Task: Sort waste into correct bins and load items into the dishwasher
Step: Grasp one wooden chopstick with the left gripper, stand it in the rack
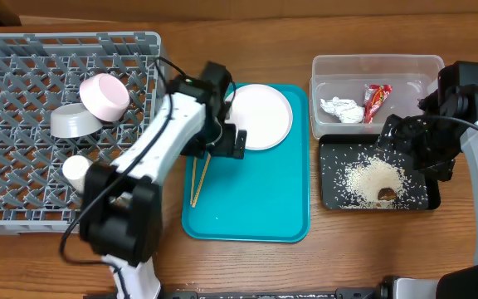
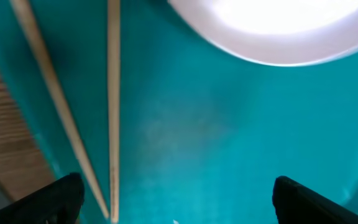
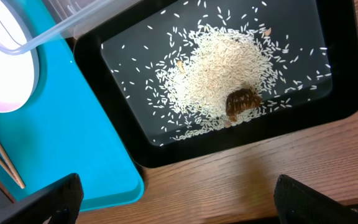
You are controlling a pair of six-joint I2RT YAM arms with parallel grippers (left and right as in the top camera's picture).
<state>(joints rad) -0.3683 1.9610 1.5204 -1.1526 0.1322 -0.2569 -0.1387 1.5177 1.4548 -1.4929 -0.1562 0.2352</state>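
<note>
Two wooden chopsticks [image 1: 199, 176] lie on the left side of a teal tray [image 1: 247, 212], and a round white plate [image 1: 260, 116] sits at its far end. My left gripper [image 1: 218, 148] hovers open and empty over the chopsticks' far ends. In the left wrist view the chopsticks [image 2: 112, 106] run just inside the left finger, with the plate [image 2: 278, 25] above the gripper [image 2: 176, 199]. My right gripper [image 1: 412, 145] is open and empty above the black tray [image 1: 421, 195], which holds rice [image 3: 222, 74] and a brown lump [image 3: 242, 101].
The grey dish rack [image 1: 23, 208] at left holds a pink bowl [image 1: 104, 96], a grey metal bowl [image 1: 73, 121] and a white cup [image 1: 76, 170]. The clear tub [image 1: 378, 62] holds a white napkin [image 1: 341, 109] and a red-and-white wrapper [image 1: 376, 101].
</note>
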